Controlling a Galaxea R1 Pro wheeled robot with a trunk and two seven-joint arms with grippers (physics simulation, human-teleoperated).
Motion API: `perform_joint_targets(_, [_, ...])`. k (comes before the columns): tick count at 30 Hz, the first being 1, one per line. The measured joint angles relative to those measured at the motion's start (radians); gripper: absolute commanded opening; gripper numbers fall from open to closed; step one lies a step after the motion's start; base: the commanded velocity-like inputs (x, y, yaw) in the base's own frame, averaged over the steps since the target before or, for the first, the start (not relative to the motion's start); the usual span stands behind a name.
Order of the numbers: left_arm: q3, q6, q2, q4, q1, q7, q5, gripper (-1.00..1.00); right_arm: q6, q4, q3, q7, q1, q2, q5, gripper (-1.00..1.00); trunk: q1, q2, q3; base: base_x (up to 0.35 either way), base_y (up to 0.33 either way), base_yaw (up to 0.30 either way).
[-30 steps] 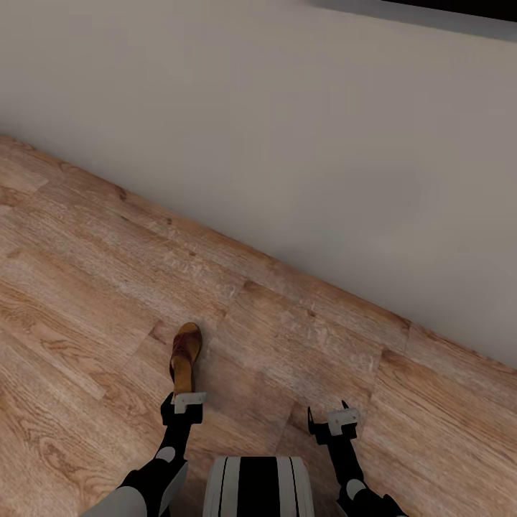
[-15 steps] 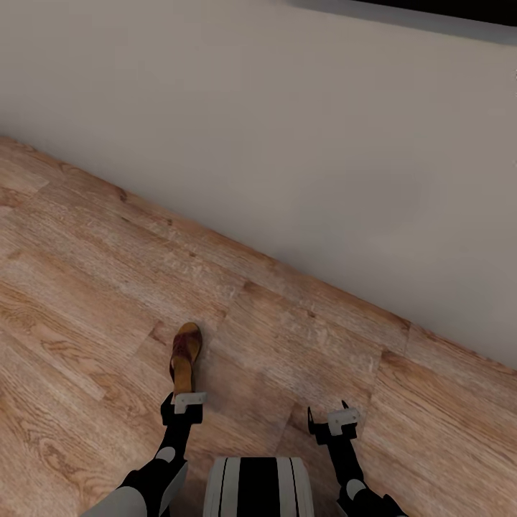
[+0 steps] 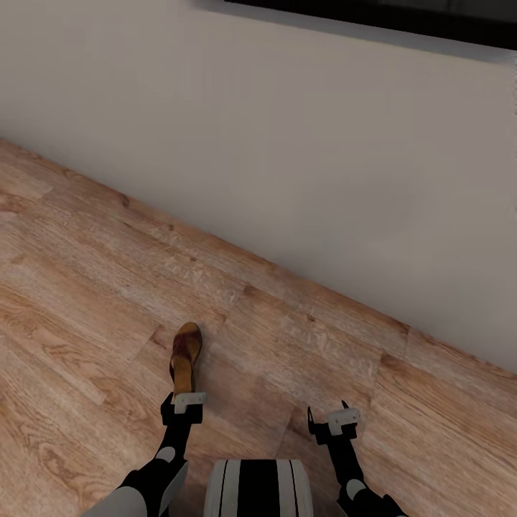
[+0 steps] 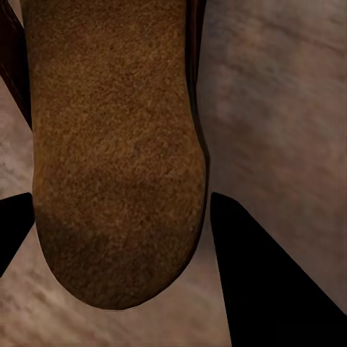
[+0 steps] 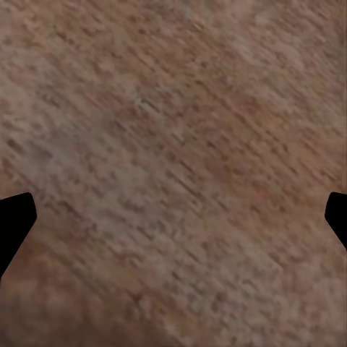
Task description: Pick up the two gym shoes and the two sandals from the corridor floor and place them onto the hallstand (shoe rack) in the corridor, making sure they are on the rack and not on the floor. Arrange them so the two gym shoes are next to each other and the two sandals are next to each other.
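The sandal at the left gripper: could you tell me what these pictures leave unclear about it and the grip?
- Sandal heel, head view: covered by the left gripper, so contact cannot be judged.
- Sandal strap and toe, left wrist view: cut off by the frame edge.
- Right gripper fingers, right wrist view: cut off at the side edges over floor.

The corridor floor (image 3: 93,287) was finished as light brown wood planks with a pronounced grain and a matt, slightly worn look; in the right wrist view its surface (image 5: 173,159) appeared coarse and mottled. The sandal (image 3: 185,355) was seen to have a tan footbed (image 4: 116,144) with a rough, suede-like nap, edged by a smoother dark brown leather strap (image 3: 182,349). The wall (image 3: 323,158) was rendered smooth, plain and matt. The left gripper (image 3: 188,401) and the right gripper (image 3: 342,418) looked like matt black plastic with pale grey plates.
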Motion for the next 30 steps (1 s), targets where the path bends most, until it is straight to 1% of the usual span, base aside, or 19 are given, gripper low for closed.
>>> perform_joint_targets(11, [0.000,0.000,0.000,0.000,0.000,0.000,0.000,-1.00,-0.002,0.000,0.000,0.000,0.000,0.000,0.000,1.00,0.000,0.000,0.017,0.000,0.000,0.000])
perform_joint_targets(21, [0.000,0.000,0.000,0.000,0.000,0.000,0.000,-1.00,-0.003,0.000,0.000,0.000,0.000,0.000,0.000,1.00,0.000,0.000,0.019,0.000,0.000,0.000])
perform_joint_targets(27, [0.000,-0.035,0.000,-0.002,0.000,0.001,0.000,-1.00,-0.003,0.000,0.001,0.000,0.000,0.000,0.000,1.00,0.000,0.000,0.019,0.000,0.000,0.000])
perform_joint_targets(30, [0.000,-0.042,-0.001,-0.002,0.000,0.001,0.000,-1.00,-0.003,0.000,0.000,0.000,0.000,0.000,0.000,1.00,0.000,0.000,0.019,0.000,0.000,0.000])
